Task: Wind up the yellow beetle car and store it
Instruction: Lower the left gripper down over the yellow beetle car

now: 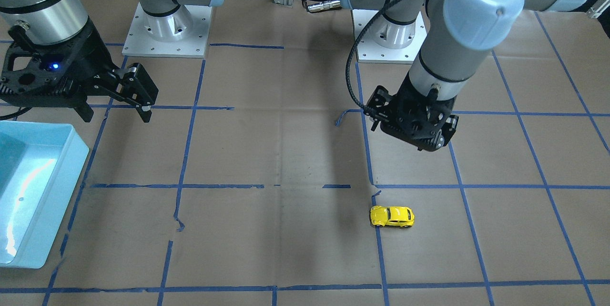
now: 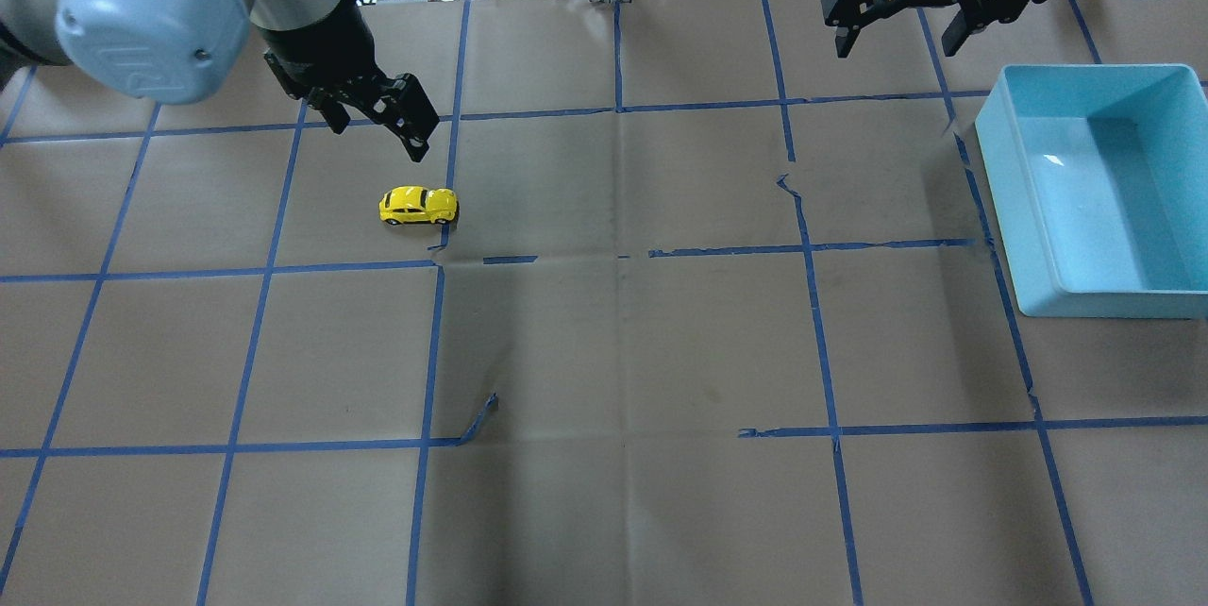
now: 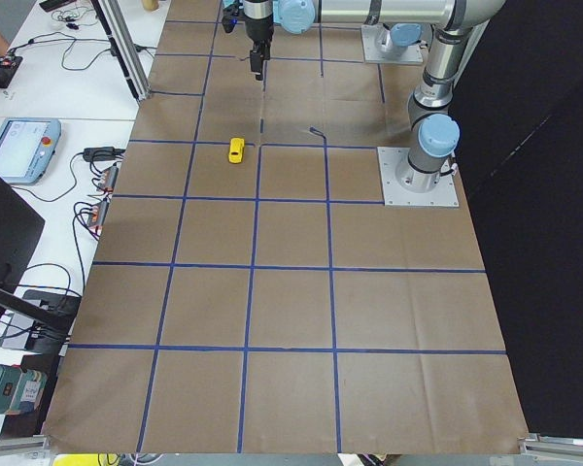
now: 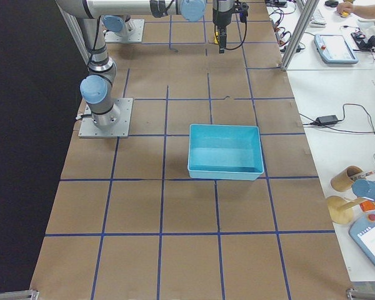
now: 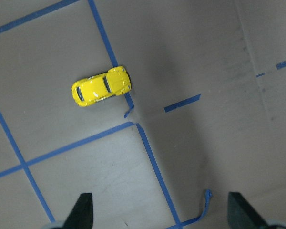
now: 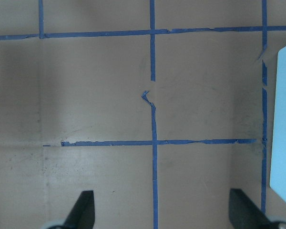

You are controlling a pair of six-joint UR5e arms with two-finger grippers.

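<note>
I see the blue bin [image 2: 1114, 200] showing its bare floor, near my right gripper [image 2: 897, 40], fingers spread wide. The yellow beetle car [image 2: 418, 206] sits on the brown table [image 2: 613, 351] with blue tape lines, well below my left gripper [image 5: 159, 217], also spread wide.

I get bright, even light from above on the bench [image 1: 286, 153], with broad, soft arm shadows down its middle. White glare streaks the blue bin [image 1: 59, 201]. The wrist views look slightly soft, with the dark fingertips [image 5: 83, 210] blurred at the bottom edge.
</note>
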